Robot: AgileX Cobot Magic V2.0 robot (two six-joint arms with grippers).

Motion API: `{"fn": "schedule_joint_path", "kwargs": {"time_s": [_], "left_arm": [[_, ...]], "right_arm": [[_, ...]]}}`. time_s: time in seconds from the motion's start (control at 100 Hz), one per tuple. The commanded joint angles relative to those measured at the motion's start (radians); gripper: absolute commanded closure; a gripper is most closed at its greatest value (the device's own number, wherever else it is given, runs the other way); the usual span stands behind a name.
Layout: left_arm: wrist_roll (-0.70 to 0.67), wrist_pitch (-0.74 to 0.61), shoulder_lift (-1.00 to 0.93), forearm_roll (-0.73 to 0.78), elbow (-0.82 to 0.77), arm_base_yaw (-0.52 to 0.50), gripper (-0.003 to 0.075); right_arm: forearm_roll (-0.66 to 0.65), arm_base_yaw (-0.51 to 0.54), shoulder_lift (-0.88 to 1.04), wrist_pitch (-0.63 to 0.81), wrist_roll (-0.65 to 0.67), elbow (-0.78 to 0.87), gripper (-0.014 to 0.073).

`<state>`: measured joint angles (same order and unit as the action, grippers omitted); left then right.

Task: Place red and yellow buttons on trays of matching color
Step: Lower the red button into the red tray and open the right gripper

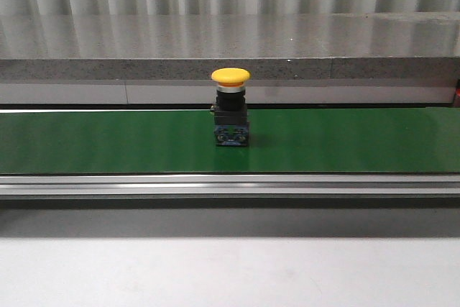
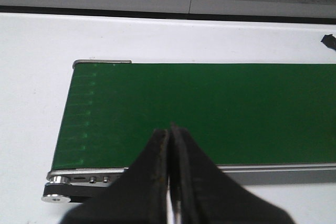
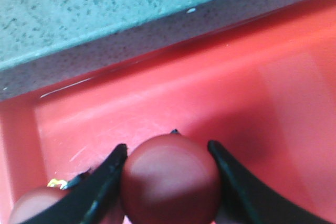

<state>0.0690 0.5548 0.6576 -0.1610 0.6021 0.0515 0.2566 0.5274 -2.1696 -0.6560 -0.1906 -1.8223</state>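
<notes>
Right end effector [image 3: 169, 174] gripping red button [image 3: 169, 179] over red tray [image 3: 273, 93]; yellow button [image 1: 231, 116] upright

i count one yellow button [image 1: 231, 75] on one green conveyor belt [image 1: 108, 141]. i count two red buttons, a near one [image 3: 170, 179] and a second [image 3: 34, 205] beside it, both in one red tray [image 3: 273, 77].

My left gripper [image 2: 170, 182] shows black, wedge-shaped fingers with worn edges; my right gripper [image 3: 168, 174] has matching black tapered fingers.
</notes>
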Motion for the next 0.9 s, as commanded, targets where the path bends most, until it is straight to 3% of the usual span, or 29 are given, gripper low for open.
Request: {"fn": "schedule_joint_path", "kwargs": {"time_s": [0.0, 0.25, 0.44, 0.51, 0.89], "left_arm": [[0.001, -0.069, -0.003, -0.015, 0.028, 0.009, 0.0740], [0.001, -0.069, -0.003, -0.015, 0.028, 0.009, 0.0740], [0.001, -0.069, -0.003, -0.015, 0.028, 0.009, 0.0740], [0.001, -0.069, -0.003, -0.015, 0.028, 0.009, 0.0740], [0.001, -0.069, -0.003, -0.015, 0.028, 0.009, 0.0740]], "right_arm": [[0.015, 0.006, 0.053, 0.069, -0.008, -0.036, 0.0452], [0.015, 0.006, 0.015, 0.071, -0.008, -0.036, 0.0301], [0.015, 0.006, 0.018, 0.078, -0.008, -0.048, 0.0050], [0.015, 0.006, 0.022, 0.053, -0.008, -0.073, -0.0003], [0.013, 0.006, 0.128, -0.151, -0.010, -0.176, -0.0009]]}}
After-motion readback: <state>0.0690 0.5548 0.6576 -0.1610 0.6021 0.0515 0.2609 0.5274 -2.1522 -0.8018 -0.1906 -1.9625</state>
